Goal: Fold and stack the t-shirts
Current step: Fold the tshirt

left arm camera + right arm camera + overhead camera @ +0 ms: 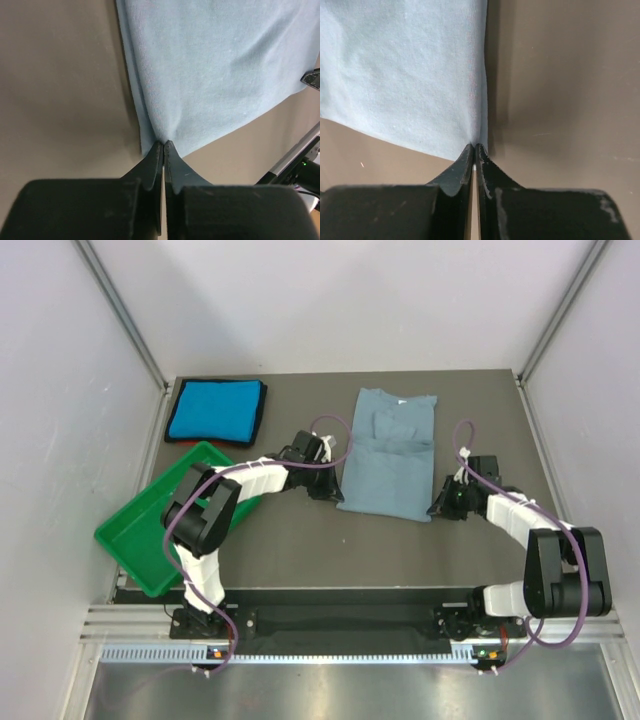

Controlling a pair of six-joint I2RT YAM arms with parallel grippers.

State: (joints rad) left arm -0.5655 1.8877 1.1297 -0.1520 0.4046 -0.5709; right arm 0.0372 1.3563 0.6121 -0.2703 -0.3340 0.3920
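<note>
Grey tee (388, 455) flat in middle of table (300, 550), long way running near edge to far edge. Left claw (163, 146) closed, pinching near left corner. Right claw (474, 148) closed, pinching near right corner. Rest of tee lies beyond both claws. Likely next: pull hem a little toward near edge to straighten tee, let go. Blue tee (215, 412) folded, far left corner.

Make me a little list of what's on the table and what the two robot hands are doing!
grey-blue t-shirt: lying flat, middle of the table
turquoise t-shirt: folded, far left corner
green tray: near left, beside the left arm
left gripper: shut on the grey-blue t-shirt's near left corner
right gripper: shut on its near right corner
</note>
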